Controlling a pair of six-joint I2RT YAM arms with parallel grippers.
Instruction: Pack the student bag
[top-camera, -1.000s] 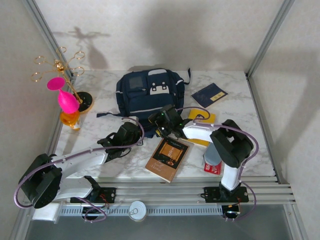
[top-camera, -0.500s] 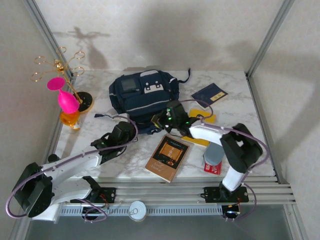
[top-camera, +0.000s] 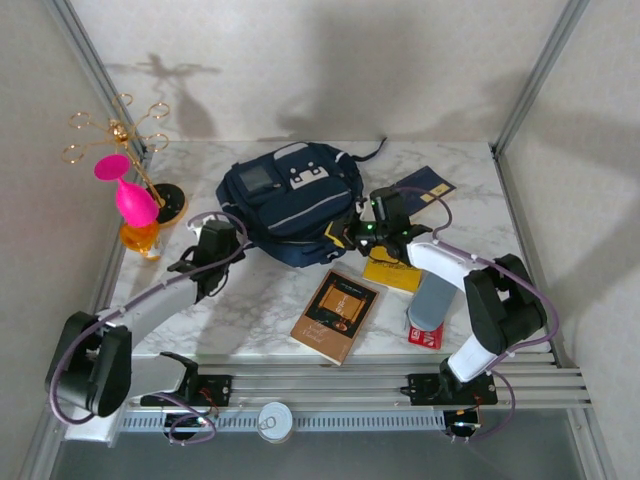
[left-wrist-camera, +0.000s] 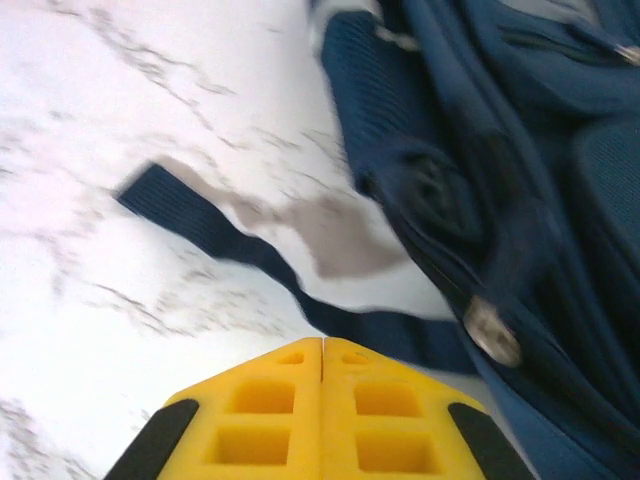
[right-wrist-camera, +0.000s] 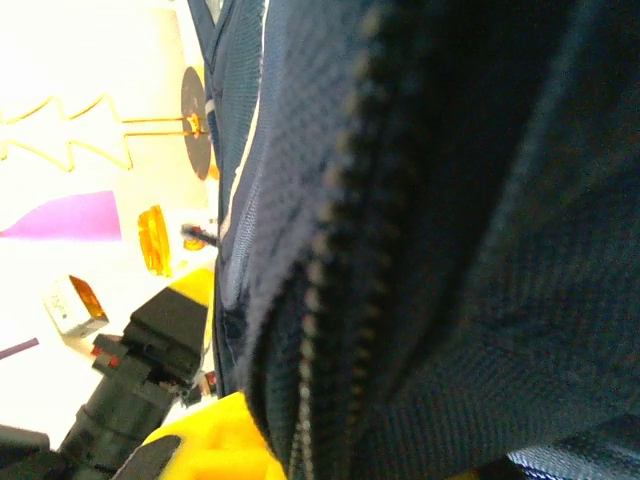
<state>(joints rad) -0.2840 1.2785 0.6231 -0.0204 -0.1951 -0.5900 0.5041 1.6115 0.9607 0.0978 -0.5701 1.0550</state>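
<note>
At the far left a wire stand (top-camera: 168, 202) and an amber jar (top-camera: 140, 238) sit well apart from the work. The left gripper (top-camera: 213, 243) hovers above the table (top-camera: 250, 320) just beside the bag (top-camera: 290, 195), its yellow fingers (left-wrist-camera: 270, 400) pressed together with nothing visible between them. A loose strap (left-wrist-camera: 215, 228) lies on the marble below their tips. The bag sits toward the back of the table, in the middle, front pocket up and zipped. At its right edge the right gripper (top-camera: 358, 228) is closed, and the right wrist view puts fabric and a zipper (right-wrist-camera: 330, 250) hard against its finger (right-wrist-camera: 215, 440), so it looks to be pinching the bag beside that zipper rather than the pull itself. The step seems to be getting the bag open. To do it well, the right arm should tug along the zipper line, not upward, or the whole bag will slide. The left gripper would help more pinning the bag's body or the strap than idling beside it. Further right, a brown book (top-camera: 338, 315), a yellow pad (top-camera: 395, 272) under the right arm, a navy booklet (top-camera: 418, 190) and a grey tube (top-camera: 430, 300) wait to go in, so the opening should face them.
</note>
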